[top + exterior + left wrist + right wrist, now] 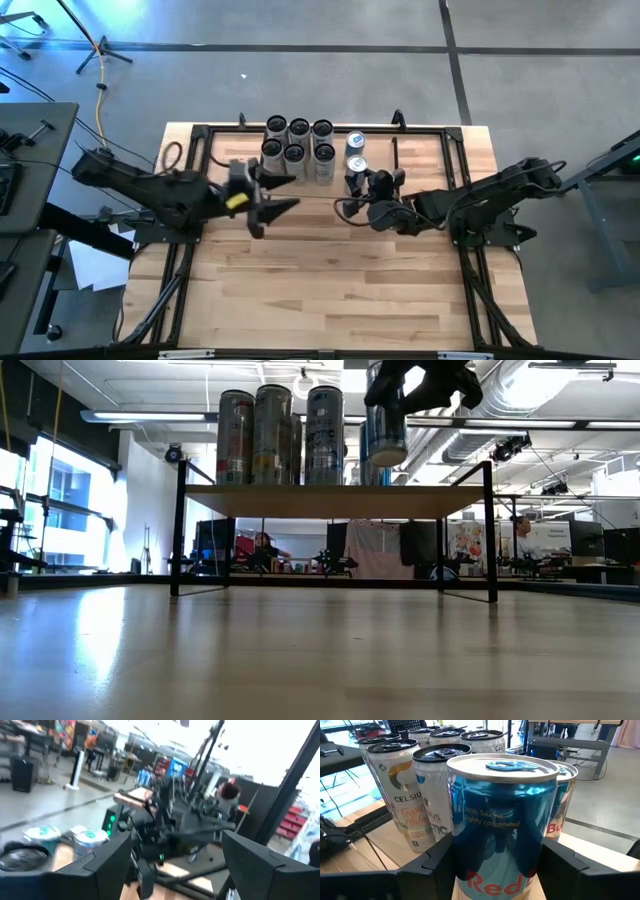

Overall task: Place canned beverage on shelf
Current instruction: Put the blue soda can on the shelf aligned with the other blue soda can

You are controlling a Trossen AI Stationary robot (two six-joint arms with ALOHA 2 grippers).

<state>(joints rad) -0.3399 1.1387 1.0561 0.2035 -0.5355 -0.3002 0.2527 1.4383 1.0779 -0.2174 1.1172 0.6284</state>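
Note:
The shelf [300, 500], a light wood top on thin black legs, stands at the table's far side. It carries several tall cans [298, 140] [415, 795] and a blue canned beverage [355, 140] to their right. My right gripper [360, 182] [495, 862] is shut on another blue canned beverage [502, 820] [386, 430], held just above the shelf top beside the first. My left gripper [275, 195] [175, 870] is open with nothing between its fingers. It hovers to the near left of the tall cans. My right gripper pinches the blue can's round wall [465, 865] between its two fingers, one on each side. The fingers come about level from the table's right. The can stands upright in the hold, its base [388, 460] a little clear of the shelf top.
A black rail frame [200, 135] with cables runs around the table's edges. The wooden table [330, 290] stretches toward the near edge. People and workbenches show in the room beyond.

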